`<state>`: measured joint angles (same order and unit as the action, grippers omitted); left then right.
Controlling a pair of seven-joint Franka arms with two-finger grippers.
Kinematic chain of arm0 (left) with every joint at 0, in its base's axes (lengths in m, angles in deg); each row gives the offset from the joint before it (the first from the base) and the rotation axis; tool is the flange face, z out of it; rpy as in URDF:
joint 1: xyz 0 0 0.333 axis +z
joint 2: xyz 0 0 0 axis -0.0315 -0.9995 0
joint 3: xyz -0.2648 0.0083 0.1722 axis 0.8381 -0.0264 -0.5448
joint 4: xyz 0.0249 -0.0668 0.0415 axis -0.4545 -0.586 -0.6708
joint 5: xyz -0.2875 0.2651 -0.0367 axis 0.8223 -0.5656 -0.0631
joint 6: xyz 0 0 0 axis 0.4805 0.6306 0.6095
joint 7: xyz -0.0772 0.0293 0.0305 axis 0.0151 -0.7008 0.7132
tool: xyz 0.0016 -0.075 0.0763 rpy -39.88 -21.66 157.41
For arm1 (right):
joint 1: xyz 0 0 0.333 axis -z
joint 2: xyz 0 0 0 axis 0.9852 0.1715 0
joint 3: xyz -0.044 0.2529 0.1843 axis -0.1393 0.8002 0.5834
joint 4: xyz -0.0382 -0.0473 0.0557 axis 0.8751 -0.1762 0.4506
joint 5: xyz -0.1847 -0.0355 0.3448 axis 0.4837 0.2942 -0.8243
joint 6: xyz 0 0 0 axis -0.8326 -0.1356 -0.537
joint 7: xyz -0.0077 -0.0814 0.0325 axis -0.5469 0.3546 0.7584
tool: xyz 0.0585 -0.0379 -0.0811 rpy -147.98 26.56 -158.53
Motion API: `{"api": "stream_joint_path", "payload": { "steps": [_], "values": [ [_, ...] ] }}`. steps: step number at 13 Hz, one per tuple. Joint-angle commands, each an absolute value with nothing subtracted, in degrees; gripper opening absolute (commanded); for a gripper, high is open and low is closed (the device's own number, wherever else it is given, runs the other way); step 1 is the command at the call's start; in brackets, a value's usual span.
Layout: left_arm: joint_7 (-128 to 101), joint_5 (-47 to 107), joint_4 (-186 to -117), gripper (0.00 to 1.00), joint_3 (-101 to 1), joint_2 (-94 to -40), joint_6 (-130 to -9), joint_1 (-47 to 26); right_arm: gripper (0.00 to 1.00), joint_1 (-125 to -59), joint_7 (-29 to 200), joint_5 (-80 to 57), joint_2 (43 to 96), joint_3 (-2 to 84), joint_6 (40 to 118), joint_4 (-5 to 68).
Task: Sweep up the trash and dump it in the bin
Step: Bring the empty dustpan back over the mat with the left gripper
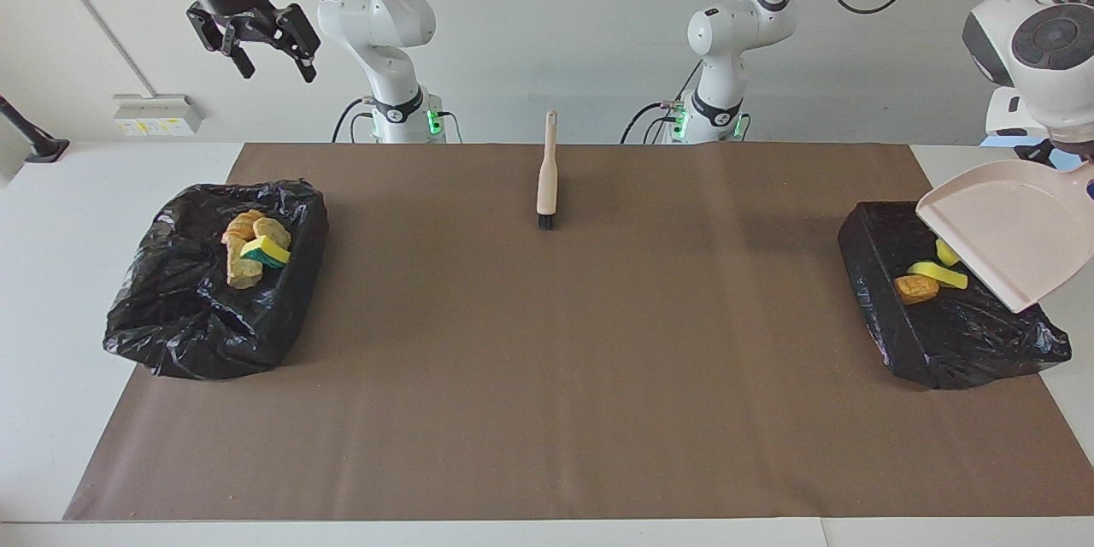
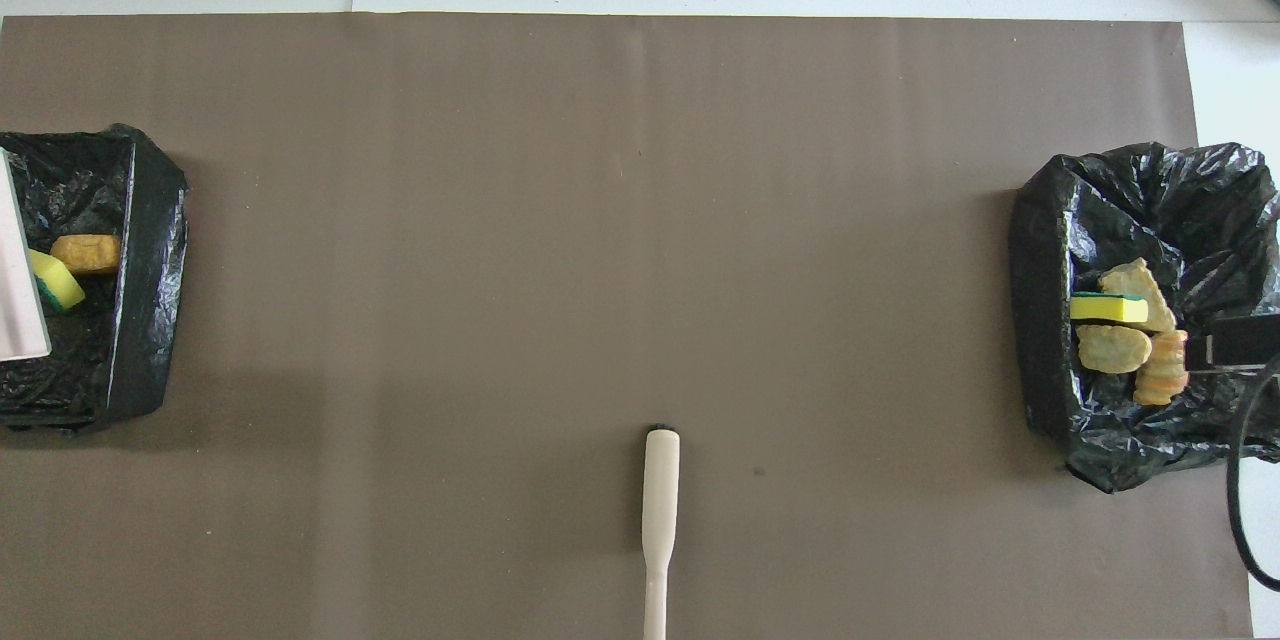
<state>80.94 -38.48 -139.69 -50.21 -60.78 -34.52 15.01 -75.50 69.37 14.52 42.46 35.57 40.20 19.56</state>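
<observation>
My left gripper is at the picture's edge and holds a pale pink dustpan tilted over the black-bagged bin at the left arm's end. In that bin lie a brown lump and yellow sponge bits; both show from overhead, the lump and a sponge. My right gripper is open and empty, high over the right arm's end. The bin there holds tan chunks and a green-backed sponge.
A wooden hand brush lies on the brown mat, midway between the arms' bases, bristles pointing away from the robots; it shows from overhead too. The mat spans the table between the two bins.
</observation>
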Motion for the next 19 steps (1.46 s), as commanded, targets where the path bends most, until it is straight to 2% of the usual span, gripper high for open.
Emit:
{"api": "stream_joint_path", "payload": {
  "steps": [1,7,11,13,16,19],
  "values": [
    [75.07,-28.93,-140.57,0.00,-50.93,-59.54,-29.45,8.87,1.00,-75.03,70.81,15.62,42.44,35.81,40.41,19.46],
    [47.92,-14.67,-141.80,0.00,-50.84,-60.59,-25.38,-4.24,1.00,-75.99,75.29,16.67,43.15,32.91,42.86,19.11],
    [28.68,-4.82,-140.75,0.00,-50.93,-61.29,-25.73,-12.49,1.00,-79.33,75.20,17.73,43.33,30.10,44.81,19.81],
    [15.07,-1.57,-138.91,0.00,-50.93,-64.96,-26.43,-19.17,1.00,-79.25,74.94,17.73,43.24,30.18,44.81,21.12],
    [-3.75,-0.16,-131.19,0.00,-50.93,-73.48,-27.30,-26.30,1.00,-77.76,74.94,17.38,42.72,30.45,43.93,21.83],
    [-19.23,1.78,-124.51,0.00,-50.85,-81.05,-32.57,-30.44,1.00,-76.79,74.67,17.99,44.11,32.55,48.22,21.57]
  ]
}}
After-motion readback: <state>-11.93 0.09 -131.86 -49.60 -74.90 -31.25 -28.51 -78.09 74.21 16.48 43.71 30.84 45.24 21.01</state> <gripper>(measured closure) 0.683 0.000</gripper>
